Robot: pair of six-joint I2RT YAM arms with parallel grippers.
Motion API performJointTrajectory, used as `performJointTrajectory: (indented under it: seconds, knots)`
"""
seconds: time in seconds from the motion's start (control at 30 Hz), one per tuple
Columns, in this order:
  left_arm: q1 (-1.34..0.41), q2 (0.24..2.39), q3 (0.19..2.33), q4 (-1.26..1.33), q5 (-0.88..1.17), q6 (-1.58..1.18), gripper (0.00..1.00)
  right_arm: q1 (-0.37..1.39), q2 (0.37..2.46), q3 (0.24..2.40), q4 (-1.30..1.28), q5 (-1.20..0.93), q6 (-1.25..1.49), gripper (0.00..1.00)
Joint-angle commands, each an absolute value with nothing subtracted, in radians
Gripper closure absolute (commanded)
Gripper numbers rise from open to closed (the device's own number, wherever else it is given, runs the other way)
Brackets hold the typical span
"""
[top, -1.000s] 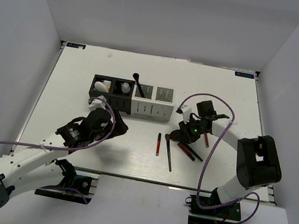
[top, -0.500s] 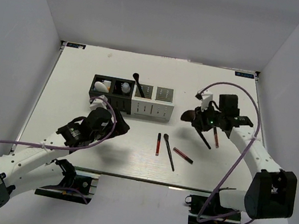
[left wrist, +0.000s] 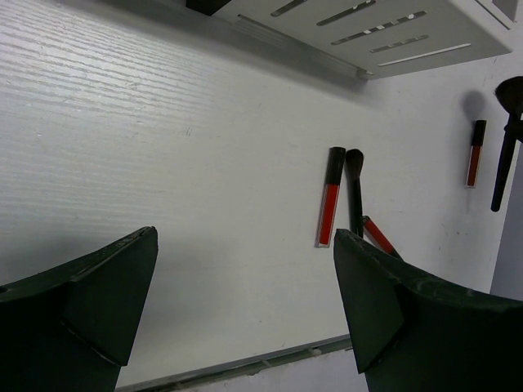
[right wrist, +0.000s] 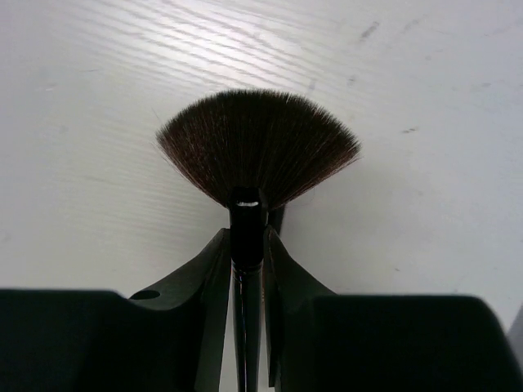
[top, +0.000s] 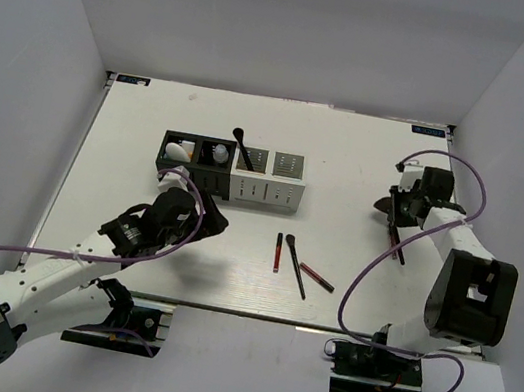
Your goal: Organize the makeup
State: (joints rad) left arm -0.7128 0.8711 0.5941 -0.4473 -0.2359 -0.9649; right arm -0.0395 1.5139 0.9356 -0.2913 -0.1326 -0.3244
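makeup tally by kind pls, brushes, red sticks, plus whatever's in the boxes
brushes: 3, counting the fan brush in the right gripper
red sticks: 3
white oval: 1
clear bottle: 1
small white-and-orange item: 1
total: 9

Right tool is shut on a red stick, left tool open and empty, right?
Not quite: the held thing is wrong. The right tool is shut on a black fan brush, as the right wrist view shows. The left tool is open and empty.
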Motion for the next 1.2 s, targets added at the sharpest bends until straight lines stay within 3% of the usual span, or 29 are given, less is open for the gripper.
performJointTrajectory:
  seconds: [0.0, 0.6, 1.17]
  knots:
    - [-0.716, 0.845, 0.591, -0.434, -0.230, -0.960, 0.02, -0.080, 1.549, 1.008, -0.221, -0.071, -0.339, 1.00]
    - [-0.716, 0.876, 0.611, -0.436, -0.227, -0.951, 0.02, -0.274, 1.750, 1.025, -0.198, -0.135, -0.356, 1.00]
    - [-0.716, 0.864, 0.612, -0.443, -0.225, -0.954, 0.02, -0.272, 1.743, 0.977, -0.276, -0.330, -0.287, 1.00]
